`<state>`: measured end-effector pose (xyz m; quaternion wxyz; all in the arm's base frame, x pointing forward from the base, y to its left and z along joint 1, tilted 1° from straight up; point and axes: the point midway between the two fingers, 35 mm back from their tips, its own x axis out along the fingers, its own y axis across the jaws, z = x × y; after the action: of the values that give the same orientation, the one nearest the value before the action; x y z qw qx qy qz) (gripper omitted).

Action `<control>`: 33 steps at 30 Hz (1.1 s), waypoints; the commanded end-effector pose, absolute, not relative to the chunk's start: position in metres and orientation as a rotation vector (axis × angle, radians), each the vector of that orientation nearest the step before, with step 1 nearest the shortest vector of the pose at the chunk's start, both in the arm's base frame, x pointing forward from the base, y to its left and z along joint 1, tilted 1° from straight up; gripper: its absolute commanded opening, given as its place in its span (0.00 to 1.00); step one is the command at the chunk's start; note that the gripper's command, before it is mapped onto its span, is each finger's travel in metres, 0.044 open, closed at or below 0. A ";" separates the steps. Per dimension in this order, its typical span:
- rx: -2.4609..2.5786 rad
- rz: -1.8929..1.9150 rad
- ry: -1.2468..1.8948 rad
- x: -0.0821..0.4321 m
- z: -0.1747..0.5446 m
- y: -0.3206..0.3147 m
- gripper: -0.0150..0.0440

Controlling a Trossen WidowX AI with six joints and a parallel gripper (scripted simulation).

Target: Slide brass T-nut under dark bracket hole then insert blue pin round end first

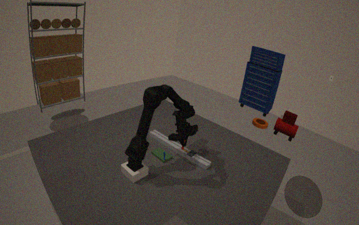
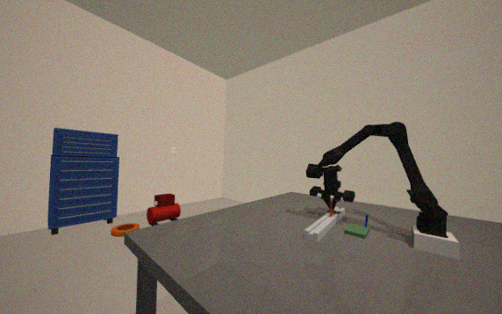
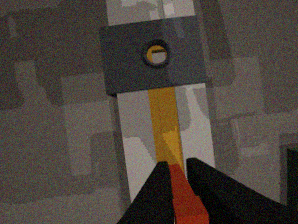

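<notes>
In the wrist view we see the orange handle [image 1: 182, 148] [image 2: 332, 209] [image 3: 190, 202] between the fingers of the gripper [image 1: 184, 145] [image 2: 331, 210] [image 3: 177, 168]; we cannot tell whether they grasp it or have released it. Ahead of the fingertips, the brass T-nut [image 3: 162, 110] lies along the slot of the aluminum rail [image 1: 163, 139] [image 2: 320, 230] [image 3: 197, 132] and passes beneath the dark bracket [image 1: 191, 153] [image 2: 339, 211] [image 3: 125, 62], its brass partly visible through the hole. Toward the arm's base from the gripper, we find the blue pin [image 1: 164, 156] [image 2: 366, 220] upright in the green tray [image 1: 157, 153] [image 2: 355, 231].
</notes>
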<state>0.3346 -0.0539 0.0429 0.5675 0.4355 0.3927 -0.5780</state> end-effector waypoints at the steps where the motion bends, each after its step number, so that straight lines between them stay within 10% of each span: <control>1: 1.023 -1.358 0.923 0.335 0.043 -0.054 0.44; 6: 1.023 -1.358 0.923 0.335 0.043 -0.054 0.50; 17: 1.338 -1.322 1.094 0.334 0.124 -0.067 0.99; 33: 0.644 -0.652 1.450 0.239 0.129 -0.044 1.00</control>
<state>0.2741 -0.0530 0.1318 0.6045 0.3823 0.5839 -0.3841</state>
